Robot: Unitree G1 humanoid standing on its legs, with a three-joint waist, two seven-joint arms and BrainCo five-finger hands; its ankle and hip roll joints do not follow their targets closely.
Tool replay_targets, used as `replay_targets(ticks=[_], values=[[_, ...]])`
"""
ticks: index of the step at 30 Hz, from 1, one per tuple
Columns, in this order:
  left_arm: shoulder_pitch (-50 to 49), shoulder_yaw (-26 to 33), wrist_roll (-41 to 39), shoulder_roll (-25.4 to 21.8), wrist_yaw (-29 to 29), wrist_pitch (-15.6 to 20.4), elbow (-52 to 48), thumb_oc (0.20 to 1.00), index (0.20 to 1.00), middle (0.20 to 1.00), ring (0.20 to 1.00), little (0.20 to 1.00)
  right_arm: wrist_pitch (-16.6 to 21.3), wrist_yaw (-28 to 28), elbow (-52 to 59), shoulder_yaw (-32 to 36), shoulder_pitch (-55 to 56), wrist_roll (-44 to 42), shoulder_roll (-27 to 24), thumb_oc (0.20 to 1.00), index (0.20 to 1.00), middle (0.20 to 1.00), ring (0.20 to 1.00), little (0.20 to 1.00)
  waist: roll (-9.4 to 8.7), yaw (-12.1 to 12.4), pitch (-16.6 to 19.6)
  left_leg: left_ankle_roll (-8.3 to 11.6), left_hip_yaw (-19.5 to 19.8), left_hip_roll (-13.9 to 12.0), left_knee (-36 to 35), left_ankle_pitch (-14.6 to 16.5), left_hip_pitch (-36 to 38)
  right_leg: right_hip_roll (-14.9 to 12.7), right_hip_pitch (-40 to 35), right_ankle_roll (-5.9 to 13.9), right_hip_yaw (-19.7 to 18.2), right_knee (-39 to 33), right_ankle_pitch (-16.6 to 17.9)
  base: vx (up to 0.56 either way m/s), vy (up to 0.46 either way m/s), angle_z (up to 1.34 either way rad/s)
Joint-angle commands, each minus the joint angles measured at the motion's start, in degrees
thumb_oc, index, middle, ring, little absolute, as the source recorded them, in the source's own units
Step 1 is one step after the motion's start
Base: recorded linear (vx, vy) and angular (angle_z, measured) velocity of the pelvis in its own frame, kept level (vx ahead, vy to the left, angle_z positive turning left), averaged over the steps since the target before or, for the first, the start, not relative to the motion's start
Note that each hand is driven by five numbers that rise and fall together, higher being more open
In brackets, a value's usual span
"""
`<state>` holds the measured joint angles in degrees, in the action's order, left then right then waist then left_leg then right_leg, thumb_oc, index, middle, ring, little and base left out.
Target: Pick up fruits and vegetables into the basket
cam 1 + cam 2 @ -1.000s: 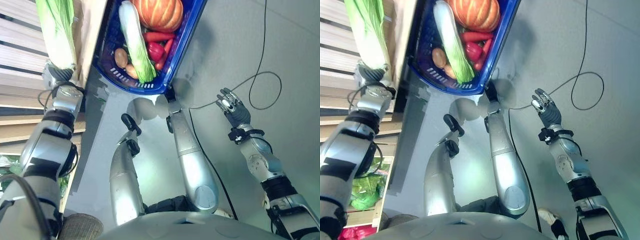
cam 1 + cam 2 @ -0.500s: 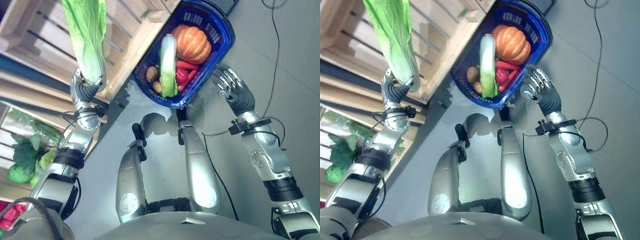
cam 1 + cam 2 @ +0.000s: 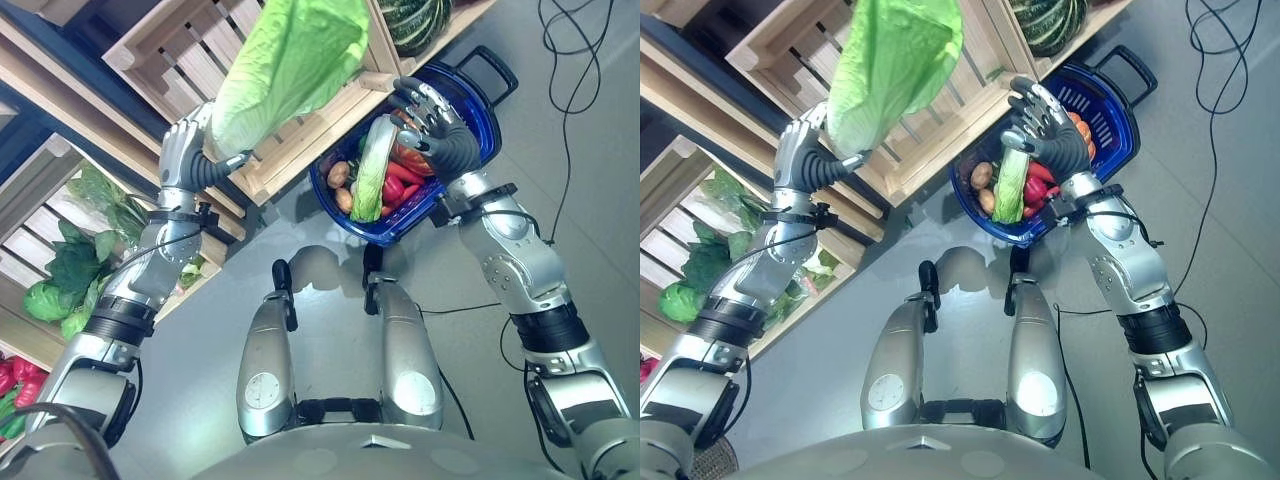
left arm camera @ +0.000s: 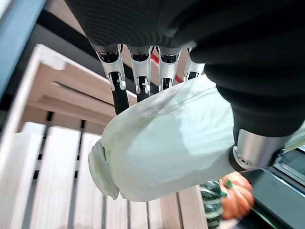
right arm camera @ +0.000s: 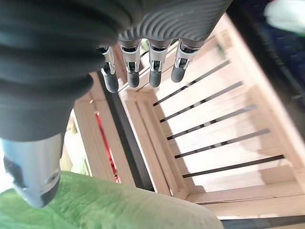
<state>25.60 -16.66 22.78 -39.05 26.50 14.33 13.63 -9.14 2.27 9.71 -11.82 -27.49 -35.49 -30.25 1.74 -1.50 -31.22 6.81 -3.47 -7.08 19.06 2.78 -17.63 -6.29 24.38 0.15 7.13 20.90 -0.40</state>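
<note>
One napa cabbage [image 3: 285,65] is clamped at its white base by the left hand [image 3: 190,160], leaves up, raised at 11 o'clock of the blue basket [image 3: 480,110] for transfer. Right hand [image 3: 432,118] is held spread above the basket, empty.

I see a grey floor [image 3: 520,120] with a blue basket [image 3: 480,120] sitting on it, just beside the wooden crate shelves [image 3: 330,120]. The lower shelf [image 3: 40,210] carries leafy greens [image 3: 75,270], and a dark green striped squash [image 3: 415,20] lies on the upper crate.
</note>
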Motion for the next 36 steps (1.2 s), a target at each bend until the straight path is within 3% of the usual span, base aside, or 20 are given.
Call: replay_targets(ticks=[1, 10, 17, 21, 29, 36], values=[[0.8, -1.0, 2.9, -3.7, -0.5, 4.3, -6.7, 0.200, 0.200, 0.200, 0.200, 0.200, 0.1, 2.8, 3.8, -0.4, -0.4, -1.5, 2.2, 1.000, 1.000, 1.000, 1.000, 1.000, -2.63, 0.4, 6.0, -4.92, -3.7, 2.8, -0.3, 2.0, -0.9, -1.8, -4.8, 3.80, 0.5, -0.6, -5.0, 0.06, -0.040, 0.04], [2.8, -7.3, 7.3, -3.6, -5.3, 4.4, -10.3, 0.200, 0.200, 0.200, 0.200, 0.200, -2.5, 8.9, 0.5, -4.6, -4.5, -6.7, 3.4, 1.000, 1.000, 1.000, 1.000, 1.000, -3.05, 1.6, 7.6, -4.87, -3.2, 2.8, -1.8, 2.6, 2.5, -2.5, -9.3, 4.58, 0.9, -3.7, -4.4, 0.06, -0.027, 0.07], [3.9, -10.9, 5.5, -2.4, -9.4, 2.9, -10.9, 0.200, 0.200, 0.200, 0.200, 0.200, -3.3, 11.1, -1.9, -8.2, -6.6, -10.2, 5.0, 1.000, 1.000, 1.000, 1.000, 1.000, -3.36, 2.2, 7.6, -5.00, -3.2, 2.8, -1.8, 3.1, 3.3, -2.6, -10.5, 4.77, 0.9, -4.4, -4.2, 0.00, -0.003, 0.01], [5.0, -13.9, 4.1, -1.6, -13.5, 0.8, -11.3, 0.200, 0.200, 0.200, 0.200, 0.200, -4.2, 8.6, -1.5, -11.1, -7.5, -9.9, 5.5, 1.000, 1.000, 1.000, 1.000, 1.000, -3.29, 2.3, 7.2, -4.95, -3.2, 2.8, -1.7, 3.1, 3.4, -2.9, -10.7, 4.95, 0.9, -4.7, -4.1, 0.00, 0.000, 0.00], [4.4, -14.6, -6.5, -0.3, -23.4, -1.2, -13.2, 0.200, 0.200, 0.200, 0.200, 0.200, -7.3, -0.1, 3.8, -16.7, -9.2, -5.6, 4.6, 1.000, 1.000, 1.000, 1.000, 1.000, -2.67, 2.7, 6.3, -4.81, -2.8, 3.0, -2.1, 2.7, 3.3, -3.0, -10.7, 5.07, 1.0, -5.1, -3.9, -0.01, 0.005, 0.00], [3.4, -14.6, -13.6, 0.4, -32.0, -4.3, -14.3, 0.200, 0.200, 0.200, 0.200, 0.200, -7.1, -5.0, 8.0, -19.9, -10.0, -7.5, 4.9, 1.000, 1.000, 1.000, 1.000, 1.000, -2.22, 3.0, 6.2, -4.85, -2.4, 3.3, -2.5, 2.5, 3.5, -3.0, -10.8, 5.17, 1.0, -5.4, -3.9, -0.01, 0.003, 0.01]])
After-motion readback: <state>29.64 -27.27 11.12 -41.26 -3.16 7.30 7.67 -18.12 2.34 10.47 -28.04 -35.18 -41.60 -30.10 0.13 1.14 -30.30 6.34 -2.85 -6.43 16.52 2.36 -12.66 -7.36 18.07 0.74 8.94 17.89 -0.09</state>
